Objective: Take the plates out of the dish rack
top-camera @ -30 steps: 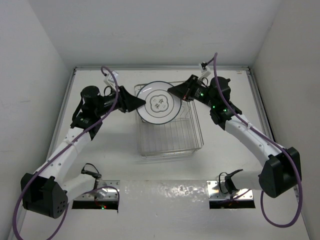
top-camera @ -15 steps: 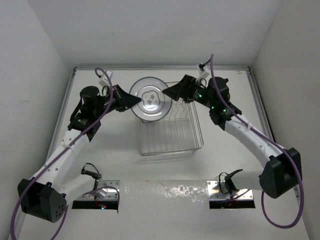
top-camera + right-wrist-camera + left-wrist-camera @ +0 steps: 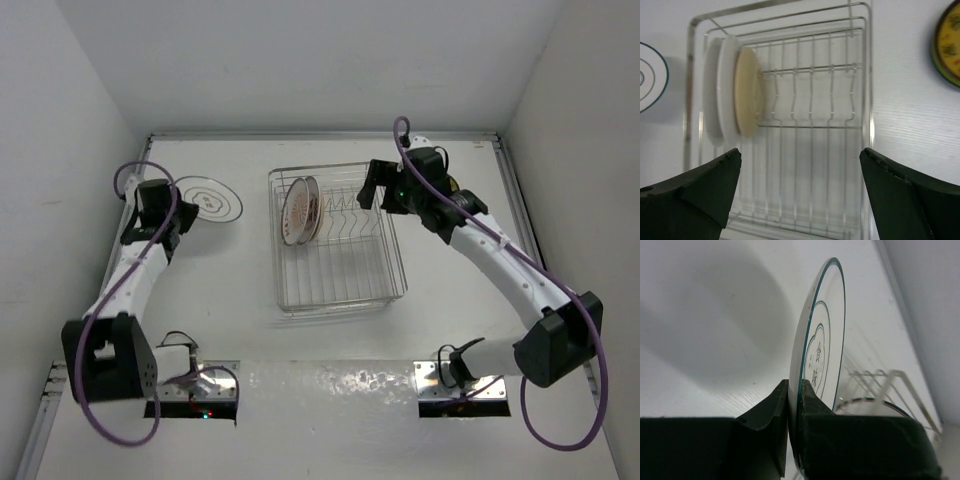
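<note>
My left gripper (image 3: 168, 205) is shut on the rim of a white plate with grey rings (image 3: 208, 198), which is held tilted over the table, left of the dish rack (image 3: 392, 262). In the left wrist view the plate (image 3: 826, 335) stands edge-on between my fingers (image 3: 771, 405). Whether it touches the table I cannot tell. Three plates stand upright at the rack's left end (image 3: 299, 209): two white ones (image 3: 724, 85) and a cream one (image 3: 748, 92). My right gripper (image 3: 378, 195) hangs open above the rack (image 3: 810, 130), holding nothing.
A yellow-orange plate with a green rim (image 3: 949, 42) lies on the table right of the rack. The ringed plate's edge (image 3: 650, 75) shows at the left of the right wrist view. White walls close in the table on three sides.
The right gripper let go of the ringed plate, opened and drew back over the rack. The left arm swung the plate from above the rack out to the left and down.
</note>
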Available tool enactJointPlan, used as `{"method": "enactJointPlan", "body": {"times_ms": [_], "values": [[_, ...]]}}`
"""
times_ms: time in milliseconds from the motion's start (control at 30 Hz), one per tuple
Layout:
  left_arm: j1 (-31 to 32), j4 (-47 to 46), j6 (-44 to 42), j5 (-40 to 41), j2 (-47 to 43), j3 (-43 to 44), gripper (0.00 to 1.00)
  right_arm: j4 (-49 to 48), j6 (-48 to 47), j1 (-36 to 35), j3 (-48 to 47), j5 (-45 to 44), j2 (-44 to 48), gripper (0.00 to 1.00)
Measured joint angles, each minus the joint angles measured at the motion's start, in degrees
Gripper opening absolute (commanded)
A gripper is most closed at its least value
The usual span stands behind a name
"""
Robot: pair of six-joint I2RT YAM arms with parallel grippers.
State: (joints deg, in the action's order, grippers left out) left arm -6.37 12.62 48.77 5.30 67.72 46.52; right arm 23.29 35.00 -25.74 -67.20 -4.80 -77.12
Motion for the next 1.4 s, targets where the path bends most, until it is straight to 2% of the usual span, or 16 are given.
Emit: {"method": "enactJointPlan", "body": {"times_ms": [133, 167, 267, 300, 333, 367, 433, 467, 500, 667, 767, 900, 1000, 1033, 1333, 1400], "values": [[-0.5, -3.7, 1.3, 1.1, 11.3, -0.1, 0.06, 4.8, -5.6, -0.2, -4.0, -5.7, -3.6, 0.96], [-0.8, -4.7, 1.5, 1.0, 13.9, -0.1, 0.14, 6.0, -7.3, 0.0, -5.7, -6.8, -5.1, 0.91], [-0.9, -6.7, 2.0, 0.9, 18.5, -0.1, 0.27, 10.3, -11.8, 1.0, -14.3, -9.7, -12.5, 0.79], [-1.0, -7.5, 2.3, 0.9, 19.5, -0.1, 0.4, 10.5, -13.0, 1.7, -17.5, -10.0, -15.7, 0.78], [-1.1, -8.3, 2.6, 0.7, 20.2, -0.1, 0.47, 10.5, -14.0, 2.5, -20.5, -10.2, -18.8, 0.77], [-1.1, -8.9, 2.8, 0.6, 20.6, -0.1, 0.65, 10.5, -14.6, 3.4, -22.7, -10.3, -21.6, 0.76], [-1.2, -9.4, 3.3, 0.6, 20.9, -0.1, 0.77, 12.8, -15.6, 5.0, -28.0, -10.5, -27.5, 0.74], [-1.2, -9.5, 3.7, 0.5, 20.9, -0.1, 0.93, 13.9, -15.8, 5.7, -31.1, -10.4, -30.5, 0.72], [-1.2, -9.4, 3.8, 0.6, 20.8, -0.1, 0.99, 15.6, -16.0, 6.4, -35.3, -10.5, -34.2, 0.7], [-1.2, -4.7, 4.0, 0.0, 18.2, -0.2, 1.0, 19.4, -15.5, 10.1, -52.0, -8.8, -49.7, 0.61], [-1.2, -1.0, 3.3, 0.0, 12.2, -0.7, 1.0, 20.0, -14.4, 11.6, -53.5, -6.6, -53.7, 0.57], [-1.2, 2.3, 1.2, 0.0, 1.3, -1.0, 1.0, 19.0, -12.2, 12.2, -50.5, -3.9, -54.4, 0.48], [-1.2, 4.2, -0.8, -0.5, -5.8, -1.0, 1.0, 18.9, -10.4, 12.0, -49.1, -2.6, -54.7, 0.22], [-1.2, 4.7, -1.6, -0.9, -7.6, -1.0, 1.0, 18.7, -9.9, 11.8, -49.1, -2.5, -54.8, 0.09], [-1.2, 11.2, -10.6, -3.9, -16.5, 0.7, 1.0, 21.0, -7.7, 11.0, -50.8, -8.4, -55.4, 0.05], [-1.2, 11.8, -12.5, -4.1, -17.0, 1.1, 1.0, 22.1, -7.6, 11.1, -52.5, -9.5, -56.2, 0.0]]}}
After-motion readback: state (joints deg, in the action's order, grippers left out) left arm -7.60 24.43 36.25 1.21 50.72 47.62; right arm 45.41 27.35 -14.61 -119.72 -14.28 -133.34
